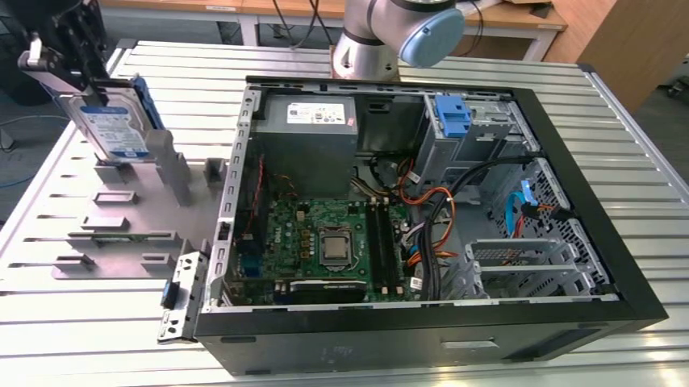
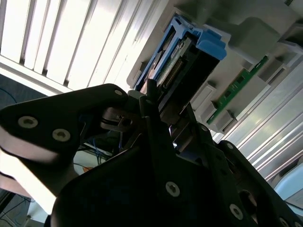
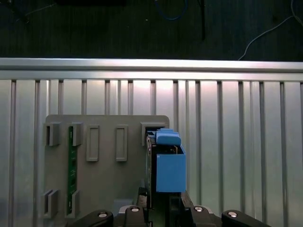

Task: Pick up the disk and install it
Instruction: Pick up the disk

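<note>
The tool (image 1: 89, 90) was closed narrowly on the upper edge of the disk (image 1: 114, 122). The disk stood upright at the grey holder (image 1: 151, 222) on the worktop (image 1: 97, 339), toward the exterior view's left of the open computer case (image 1: 431, 326).

In the second wrist view the tool (image 2: 156, 101) hides most of the disk (image 2: 177, 66). The exterior view's top edge crops the arm (image 1: 393, 32).
</note>
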Robot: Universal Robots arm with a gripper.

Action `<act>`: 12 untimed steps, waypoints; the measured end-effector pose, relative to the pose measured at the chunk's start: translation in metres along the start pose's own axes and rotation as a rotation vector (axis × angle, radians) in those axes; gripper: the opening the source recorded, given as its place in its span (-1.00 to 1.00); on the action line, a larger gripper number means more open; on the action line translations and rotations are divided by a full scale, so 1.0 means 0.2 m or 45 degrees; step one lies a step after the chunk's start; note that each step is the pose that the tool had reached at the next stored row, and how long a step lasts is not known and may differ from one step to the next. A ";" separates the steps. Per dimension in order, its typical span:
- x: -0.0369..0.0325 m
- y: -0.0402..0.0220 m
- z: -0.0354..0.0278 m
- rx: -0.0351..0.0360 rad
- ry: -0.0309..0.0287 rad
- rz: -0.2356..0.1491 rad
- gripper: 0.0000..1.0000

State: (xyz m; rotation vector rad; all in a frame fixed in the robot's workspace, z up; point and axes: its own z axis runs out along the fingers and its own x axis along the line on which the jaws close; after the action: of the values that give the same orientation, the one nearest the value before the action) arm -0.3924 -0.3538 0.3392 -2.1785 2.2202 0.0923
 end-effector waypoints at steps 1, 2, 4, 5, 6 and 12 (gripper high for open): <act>0.000 0.000 -0.003 0.0000 -0.0001 0.000 -0.30; 0.000 0.000 -0.005 0.0000 0.0000 0.000 -0.30; -0.001 0.000 -0.010 -0.0002 0.0001 0.000 -0.30; -0.001 0.000 -0.012 -0.0001 0.0000 0.000 -0.30; -0.001 0.000 -0.014 0.0000 -0.0001 0.000 -0.30; -0.001 0.000 -0.019 0.0001 -0.0001 0.000 -0.30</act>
State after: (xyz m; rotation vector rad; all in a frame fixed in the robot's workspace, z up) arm -0.3924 -0.3538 0.3430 -2.1784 2.2201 0.0923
